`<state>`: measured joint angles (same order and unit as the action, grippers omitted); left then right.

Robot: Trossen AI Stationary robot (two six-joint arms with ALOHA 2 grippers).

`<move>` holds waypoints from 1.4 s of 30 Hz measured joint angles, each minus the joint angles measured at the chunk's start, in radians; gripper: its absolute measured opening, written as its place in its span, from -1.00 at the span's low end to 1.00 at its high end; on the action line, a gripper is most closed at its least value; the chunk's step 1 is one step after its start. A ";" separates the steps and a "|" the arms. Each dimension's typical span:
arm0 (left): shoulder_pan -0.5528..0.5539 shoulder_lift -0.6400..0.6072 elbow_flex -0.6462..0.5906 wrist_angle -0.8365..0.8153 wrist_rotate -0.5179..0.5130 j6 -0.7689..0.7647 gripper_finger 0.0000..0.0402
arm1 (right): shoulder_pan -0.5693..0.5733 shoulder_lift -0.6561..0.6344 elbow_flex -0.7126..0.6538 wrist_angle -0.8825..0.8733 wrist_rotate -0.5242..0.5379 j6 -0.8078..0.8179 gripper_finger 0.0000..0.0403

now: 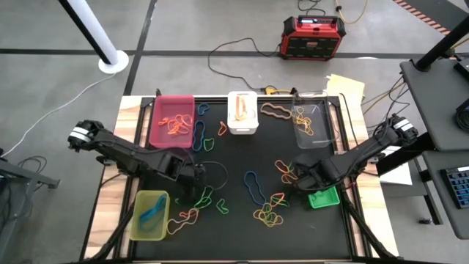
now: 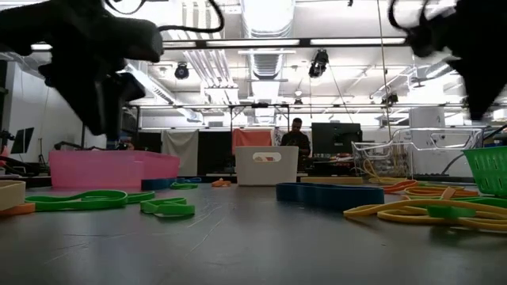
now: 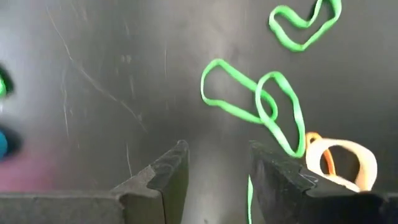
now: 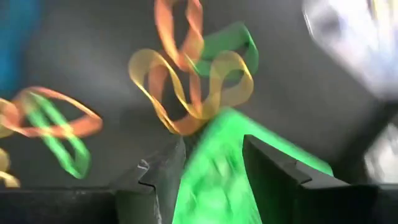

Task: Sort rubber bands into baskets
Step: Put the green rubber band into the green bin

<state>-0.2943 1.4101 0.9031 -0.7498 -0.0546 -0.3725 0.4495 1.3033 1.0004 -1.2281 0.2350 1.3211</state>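
With my right gripper (image 4: pixel 211 168) open over the green basket (image 1: pixel 323 197) and my left gripper (image 3: pixel 217 165) open and empty, I next target a green band (image 3: pixel 249 102).

Robotics lab or workshop, open-plan. Low view: exposed ceiling ducts (image 2: pixel 265 16) with strip lights (image 2: pixel 253 42), monitors (image 2: pixel 333 138) and a person (image 2: pixel 296 136) standing at the far side. High view: grey concrete floor (image 1: pixel 58 29), red-and-black power box (image 1: pixel 314 37) at 12 o'clock past the bench (image 1: pixel 234 158), loose cables (image 1: pixel 234 51), a keyboard (image 1: pixel 456 187) at 3 o'clock.
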 joint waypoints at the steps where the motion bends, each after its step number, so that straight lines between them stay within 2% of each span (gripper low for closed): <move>1: -0.004 0.000 0.000 -0.010 0.007 -0.015 -0.27 | 0.002 0.000 0.009 0.034 0.051 -0.041 -0.19; 4: -0.018 0.000 0.000 -0.018 0.021 -0.051 -0.27 | 0.003 0.002 0.026 0.163 0.191 -0.181 -0.16; 7: -0.034 0.000 -0.002 -0.015 0.030 -0.073 -0.27 | 0.002 0.002 0.026 0.329 0.281 -0.338 -0.15; 12: -0.079 0.001 -0.015 -0.011 0.068 -0.093 -0.28 | 0.002 0.009 0.013 0.566 0.337 -0.548 -0.15; 17: -0.142 0.001 -0.045 0.041 0.068 -0.092 -0.28 | 0.002 0.047 0.008 0.700 0.353 -0.678 -0.15; 23: -0.162 0.032 -0.051 0.089 0.064 -0.136 -0.30 | 0.002 0.074 0.007 0.747 0.362 -0.713 -0.14; 31: -0.163 0.147 -0.046 0.101 0.067 -0.066 -0.34 | 0.002 0.075 0.007 0.751 0.368 -0.713 -0.14; 42: -0.162 0.250 -0.042 0.145 0.060 -0.056 -0.36 | 0.002 0.075 0.007 0.772 0.369 -0.744 -0.14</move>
<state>-0.4568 1.6601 0.8614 -0.6044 0.0050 -0.4281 0.4515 1.3781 1.0077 -0.4561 0.6037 0.5766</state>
